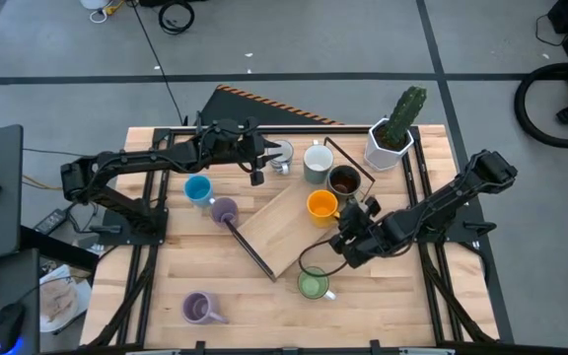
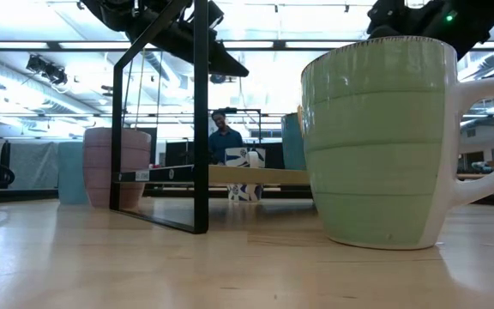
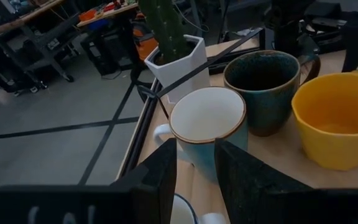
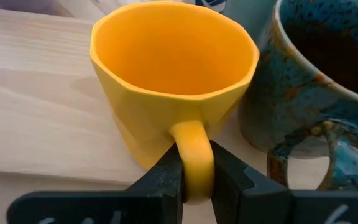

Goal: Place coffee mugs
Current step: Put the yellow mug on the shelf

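The orange mug (image 1: 321,205) stands on a pale wooden shelf board (image 1: 279,232), beside the dark brown mug (image 1: 343,180) and a pale grey mug (image 1: 316,163). My right gripper (image 1: 343,227) is shut on the orange mug from the near-right. My left gripper (image 1: 262,166) hovers open, with a narrow gap, over a small white mug (image 1: 282,157); its rim (image 3: 182,211) shows below the fingers. The blue mug (image 1: 197,189), two lilac mugs (image 1: 225,209) (image 1: 200,309) and the green mug (image 1: 314,286) stand on the table. My right gripper (image 4: 193,180) pinches the orange mug's handle (image 4: 191,140) between its two fingers, one on each side of the loop. The fingers come slanting from the table's near-right side. The mug is upright, and its base seems to rest on the wooden board (image 4: 36,93).
A black metal frame (image 2: 197,120) stands around the board. The white angular cactus pot (image 1: 390,138) sits at the far right corner. The green mug (image 2: 384,146) is close under my right arm. Bare table lies along the near edge (image 1: 402,316).
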